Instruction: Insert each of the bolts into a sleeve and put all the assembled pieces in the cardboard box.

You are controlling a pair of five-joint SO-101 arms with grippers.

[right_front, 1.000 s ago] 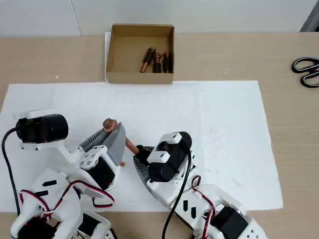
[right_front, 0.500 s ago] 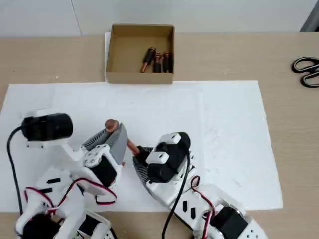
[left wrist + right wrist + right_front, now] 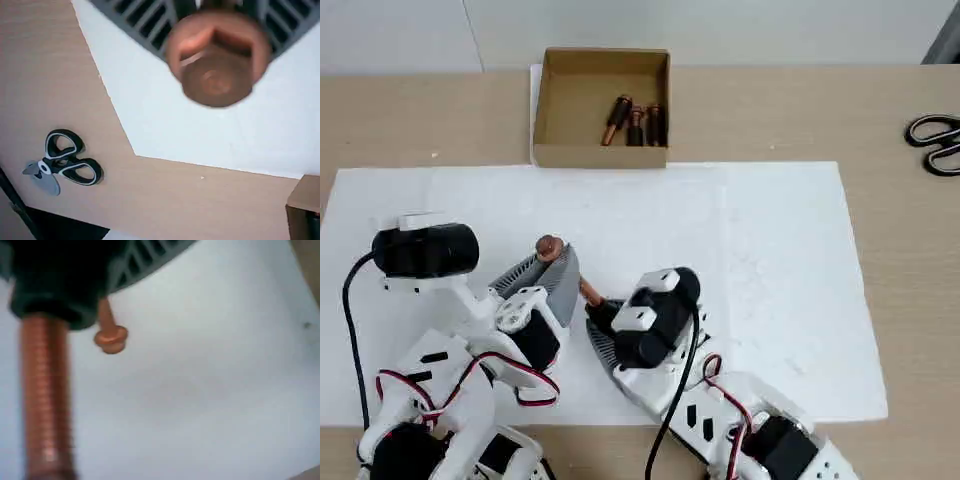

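At left wrist, bolt (image 3: 216, 60) end-on, probably gripped, scissors (image 3: 62, 162) beyond.

text: none legible | labels: none | numbers: none | signs: none

Assembled pieces (image 3: 635, 120) lie in the cardboard box (image 3: 600, 156) behind the paper (image 3: 770, 250).

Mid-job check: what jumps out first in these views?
Low on the white paper sheet, the two arms meet: the left end effector clamps a copper flanged bolt beside the right end effector, which grips a black cylindrical sleeve with a copper threaded shaft sticking out of it. Beyond the sheet, the open brown cardboard box already holds three dark sleeve-and-bolt pieces.
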